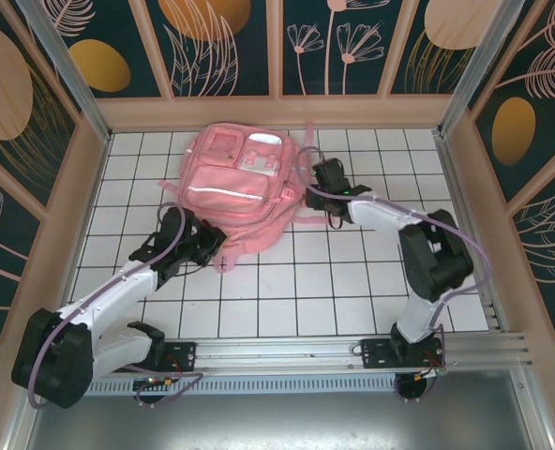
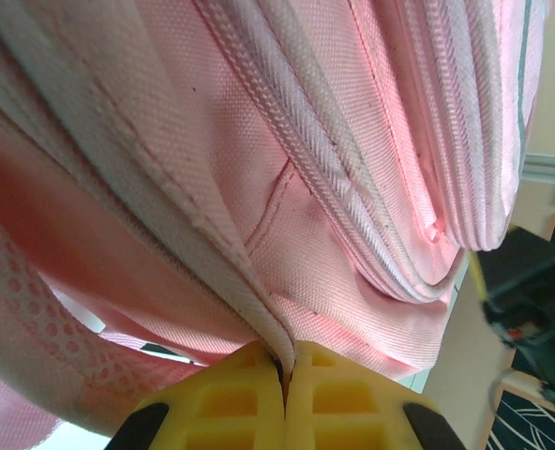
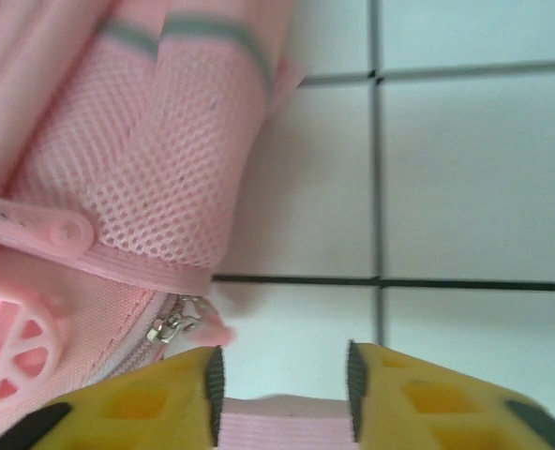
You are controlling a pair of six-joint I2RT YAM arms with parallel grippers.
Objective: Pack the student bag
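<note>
Left wrist view puts your left end effector (image 2: 285,375) at the bottom edge. Its yellow fingers are together, clamped on a piped seam (image 2: 259,319) of the student bag (image 2: 287,178).

On the right wrist, your right end effector (image 3: 282,361) sits at the bottom centre with its fingers apart. A pink strip (image 3: 282,429) lies between them, and you cannot tell whether they press on it. Up and left of it are a zip pull (image 3: 170,326) and the mesh side pocket (image 3: 165,187).

From the top, the bag lies in the upper middle of the gridded worktop (image 1: 352,281), front pockets facing up.

Expect it to be soft and floppy: the fabric will bunch and drag rather than lift as one piece. Take hold of seams, straps or zip pulls, not flat panels.

The main opening is hard to make out. The bag's underside and whatever is inside it are hidden, and the strip is cut off at the frame's lower edge.
</note>
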